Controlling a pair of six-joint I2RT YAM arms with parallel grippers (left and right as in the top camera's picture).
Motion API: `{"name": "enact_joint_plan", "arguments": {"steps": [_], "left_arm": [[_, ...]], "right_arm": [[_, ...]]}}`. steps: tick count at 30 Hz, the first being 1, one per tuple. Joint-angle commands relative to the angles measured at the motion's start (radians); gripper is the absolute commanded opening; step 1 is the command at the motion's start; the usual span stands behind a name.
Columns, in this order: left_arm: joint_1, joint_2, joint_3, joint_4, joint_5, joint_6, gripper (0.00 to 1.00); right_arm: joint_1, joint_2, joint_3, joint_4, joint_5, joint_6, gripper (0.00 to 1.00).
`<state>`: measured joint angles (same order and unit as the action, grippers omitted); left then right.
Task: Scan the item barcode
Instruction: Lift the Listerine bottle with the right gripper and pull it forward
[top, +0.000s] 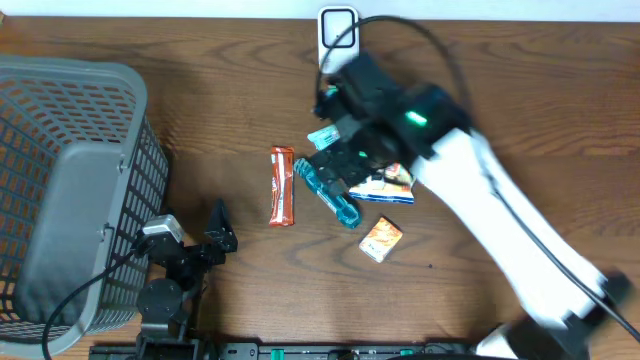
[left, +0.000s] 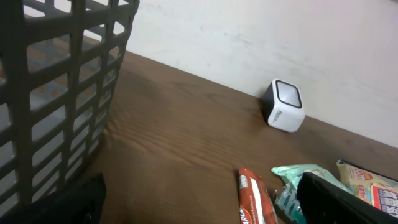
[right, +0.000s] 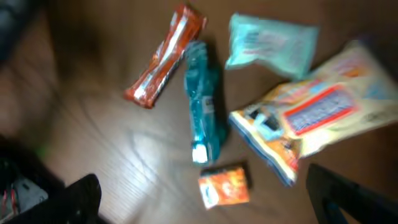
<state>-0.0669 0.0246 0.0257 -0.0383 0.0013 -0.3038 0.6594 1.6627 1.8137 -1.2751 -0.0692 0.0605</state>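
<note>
A small white barcode scanner (top: 338, 28) (left: 283, 106) stands at the table's far edge by the wall. Several items lie mid-table: a red snack bar (top: 282, 187) (right: 164, 56), a teal tube (top: 331, 196) (right: 203, 109), a pale green packet (top: 324, 137) (right: 271, 42), a yellow packet (top: 392, 186) (right: 317, 115) and a small orange box (top: 381, 240) (right: 225, 185). My right gripper (top: 345, 165) (right: 211, 205) hovers open above these items, holding nothing. Near the front left, my left gripper (top: 215, 238) (left: 205, 205) is open and empty, with the red bar ahead of it.
A large grey mesh basket (top: 70, 190) (left: 56, 93) fills the left side of the table. A cable runs along my right arm. My right arm (top: 500, 220) stretches from the front right corner across to the middle.
</note>
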Motion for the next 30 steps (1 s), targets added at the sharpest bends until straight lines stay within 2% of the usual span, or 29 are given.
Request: {"name": "enact_joint_plan", "arguments": {"steps": [1,5,7,12,17,25,30], "left_arm": [[0.004,-0.001,-0.022,-0.034,-0.01,-0.008,0.98],[0.004,-0.001,-0.022,-0.035,-0.01,-0.008,0.98],[0.004,-0.001,-0.022,-0.035,-0.01,-0.008,0.98],[0.004,-0.001,-0.022,-0.035,-0.01,-0.008,0.98],[0.004,-0.001,-0.022,-0.035,-0.01,-0.008,0.98],[0.004,-0.001,-0.022,-0.035,-0.01,-0.008,0.98],[0.004,-0.001,-0.022,-0.035,-0.01,-0.008,0.98]], "right_arm": [[0.0,-0.206,-0.206,0.112,0.078,0.002,0.99],[0.016,-0.379,-0.566,0.401,0.155,0.003,0.99],[0.016,-0.431,-0.733,0.54,0.135,0.007,0.99],[0.016,-0.448,-0.981,0.777,0.06,0.006,0.99],[0.017,-0.422,-1.099,0.95,0.058,0.006,0.95],[0.045,-0.391,-1.165,1.059,0.05,0.002,0.96],[0.07,-0.282,-1.188,1.161,0.052,-0.01,0.93]]}}
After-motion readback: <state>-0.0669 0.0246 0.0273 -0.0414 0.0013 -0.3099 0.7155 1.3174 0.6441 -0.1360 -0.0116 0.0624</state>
